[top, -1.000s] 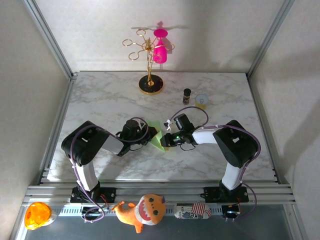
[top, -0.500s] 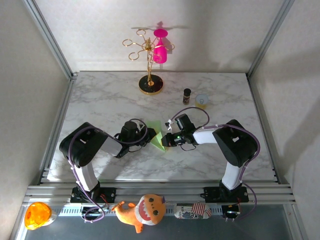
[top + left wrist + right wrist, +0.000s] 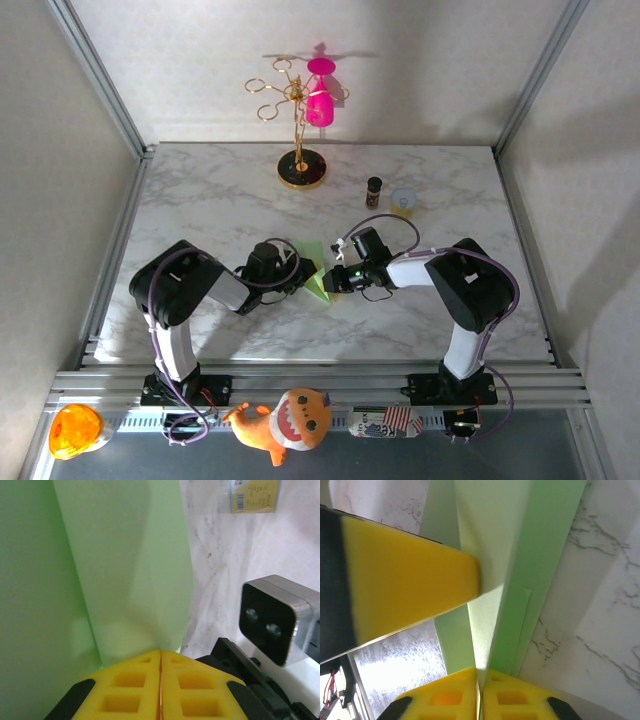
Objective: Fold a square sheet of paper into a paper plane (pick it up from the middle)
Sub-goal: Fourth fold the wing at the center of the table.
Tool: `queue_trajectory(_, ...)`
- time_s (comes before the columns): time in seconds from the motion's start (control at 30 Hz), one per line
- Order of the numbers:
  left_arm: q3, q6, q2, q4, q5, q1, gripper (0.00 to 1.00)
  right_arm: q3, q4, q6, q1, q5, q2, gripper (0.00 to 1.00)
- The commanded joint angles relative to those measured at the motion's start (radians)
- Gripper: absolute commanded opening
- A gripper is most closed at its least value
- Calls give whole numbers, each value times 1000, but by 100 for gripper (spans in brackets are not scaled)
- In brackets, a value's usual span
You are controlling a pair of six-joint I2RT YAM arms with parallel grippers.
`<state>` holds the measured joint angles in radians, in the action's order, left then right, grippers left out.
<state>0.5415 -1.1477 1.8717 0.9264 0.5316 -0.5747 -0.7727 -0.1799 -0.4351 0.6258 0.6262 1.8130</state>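
Yellow pads first. Left gripper: both pads pressed flat together, with the tips against the paper's fold. Right gripper: pads closed on a fold of the paper.

Count: two arms, two grippers, one paper plane.

Position, top view: left gripper and right gripper meet nose to nose mid-table. The plane sits between them, one gripper on each side, and its pointed end faces the near edge.

Left wrist view: the paper plane runs up and away from the pads, with one long crease down it. The right arm's camera module is just beside it on the right.

Right wrist view: the paper plane shows several stacked layers and a centre ridge. The left gripper's finger comes in from the left, its tip touching the ridge.

Further out on the marble table:
- one gold cup stand at the far edge, pink cupware on it, count unclear
- one small dark bottle
- one yellow-white cup beside the bottle

Both are well apart from the plane.

Below the table edge: one orange plush toy.
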Motion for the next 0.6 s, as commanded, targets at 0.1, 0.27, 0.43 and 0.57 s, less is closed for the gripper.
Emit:
queue_trajectory(0.1,11,14,27,46,-2,-6,9,35,93,19,6,-112,62,17)
queue_trajectory(0.27,4,14,35,52,-5,-7,9,26,104,25,7,-102,36,20)
queue_trajectory(0.43,-2,19,35,48,-12,-5,9,9,119,18,7,-68,-8,22)
queue_trajectory(0.57,-13,18,36,49,-19,-4,8,-9,132,-8,6,-30,-53,23)
